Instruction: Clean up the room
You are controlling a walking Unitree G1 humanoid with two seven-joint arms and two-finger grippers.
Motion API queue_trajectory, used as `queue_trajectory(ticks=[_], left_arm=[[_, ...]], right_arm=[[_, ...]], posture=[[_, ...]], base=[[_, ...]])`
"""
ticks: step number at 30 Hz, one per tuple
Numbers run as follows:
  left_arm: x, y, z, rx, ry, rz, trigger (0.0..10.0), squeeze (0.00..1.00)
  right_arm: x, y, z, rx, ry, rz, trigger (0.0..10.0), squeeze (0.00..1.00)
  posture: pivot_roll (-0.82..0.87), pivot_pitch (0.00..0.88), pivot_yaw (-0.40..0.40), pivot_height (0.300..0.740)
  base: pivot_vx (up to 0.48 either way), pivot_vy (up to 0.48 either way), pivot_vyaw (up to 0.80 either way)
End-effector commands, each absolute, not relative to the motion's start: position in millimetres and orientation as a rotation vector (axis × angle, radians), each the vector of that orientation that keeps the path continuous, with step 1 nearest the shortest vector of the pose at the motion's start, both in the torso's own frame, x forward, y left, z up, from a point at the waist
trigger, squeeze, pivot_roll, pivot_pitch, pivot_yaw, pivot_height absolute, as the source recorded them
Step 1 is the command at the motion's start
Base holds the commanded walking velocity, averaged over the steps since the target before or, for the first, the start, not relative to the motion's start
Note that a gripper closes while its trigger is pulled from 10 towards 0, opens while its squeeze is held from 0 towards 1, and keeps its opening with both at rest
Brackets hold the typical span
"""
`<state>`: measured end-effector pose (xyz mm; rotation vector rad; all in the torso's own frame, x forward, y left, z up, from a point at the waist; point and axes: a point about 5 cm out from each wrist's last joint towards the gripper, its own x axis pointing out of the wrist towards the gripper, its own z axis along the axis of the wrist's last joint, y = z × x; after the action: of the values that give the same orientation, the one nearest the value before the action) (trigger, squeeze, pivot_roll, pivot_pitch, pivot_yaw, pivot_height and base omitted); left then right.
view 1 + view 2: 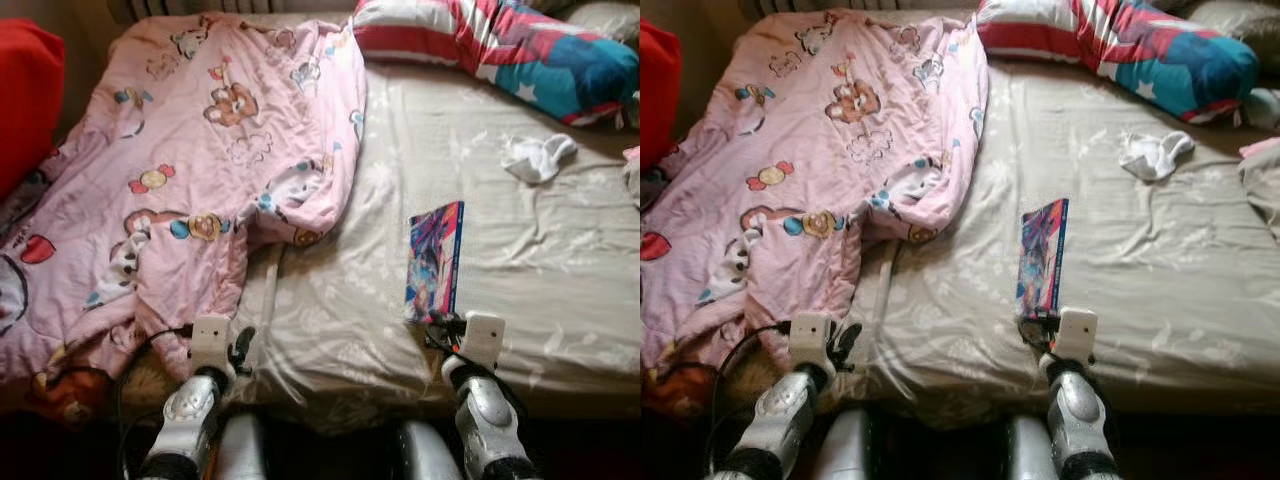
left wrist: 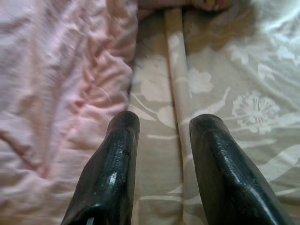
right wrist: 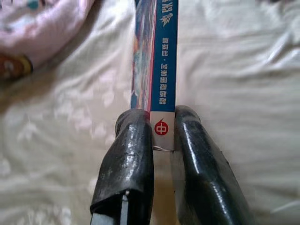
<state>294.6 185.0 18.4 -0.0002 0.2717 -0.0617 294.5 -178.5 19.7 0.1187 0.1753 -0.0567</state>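
Right tool (image 3: 161,136) clamps the near end of the book (image 1: 436,260), spine up; book runs straight away from it across the bed (image 1: 560,270), right of the pink quilt (image 1: 190,160). Left tool (image 2: 164,140) open, empty, at the quilt's edge

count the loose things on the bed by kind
quilt: 1
pillow: at least 2
book: 1, held at its near end by the right gripper
white sock: 1
total: at least 5
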Motion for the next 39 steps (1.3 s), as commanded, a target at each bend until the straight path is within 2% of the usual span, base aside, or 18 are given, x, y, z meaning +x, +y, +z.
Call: queue_trajectory(ticks=[1, 5, 14, 22, 29, 35, 39], left_arm=[[287.0, 191.3, 9.0, 0.006, 0.314, -0.047, 10.0, 0.00], [280.1, 194.8, 0.8, -0.019, 0.353, -0.031, 10.0, 0.00], [266.2, 210.0, -13.9, -0.027, 0.437, 0.046, 10.0, 0.00], [255.2, 210.1, -27.4, -0.046, 0.531, 0.067, 10.0, 0.00], [248.9, 205.5, -36.3, -0.049, 0.608, 0.072, 10.0, 0.00], [241.8, 203.8, -43.0, -0.057, 0.655, 0.069, 10.0, 0.00], [234.9, 206.2, -48.1, -0.055, 0.690, 0.097, 10.0, 0.00]], right_arm=[[302.0, -176.0, 32.6, 0.088, 0.101, -0.037, 10.0, 0.00], [299.6, -175.1, 29.8, 0.085, 0.109, -0.036, 10.0, 0.00], [291.8, -175.1, 19.0, 0.090, 0.159, -0.047, 10.0, 0.00], [267.3, -178.6, -16.8, 0.044, 0.398, -0.026, 10.0, 0.00], [246.4, -183.8, -37.9, 0.016, 0.543, -0.050, 10.0, 0.00], [237.2, -183.6, -46.3, 0.069, 0.600, -0.078, 10.0, 0.00], [231.8, -181.0, -51.3, 0.041, 0.642, -0.053, 10.0, 0.00]], posture=[[-0.01, 0.109, 0.012, 0.713], [-0.01, 0.102, 0.015, 0.740], [-0.02, 0.080, 0.004, 0.740], [-0.03, 0.000, -0.005, 0.740], [-0.04, 0.000, -0.006, 0.740], [-0.03, 0.000, -0.010, 0.740], [-0.04, 0.000, -0.009, 0.740]], base=[[0.000, 0.000, 0.00], [0.000, 0.000, 0.00], [0.000, 0.000, 0.00], [0.000, 0.000, 0.00], [0.000, 0.000, 0.00], [0.000, 0.000, 0.00], [0.000, 0.000, 0.00]])
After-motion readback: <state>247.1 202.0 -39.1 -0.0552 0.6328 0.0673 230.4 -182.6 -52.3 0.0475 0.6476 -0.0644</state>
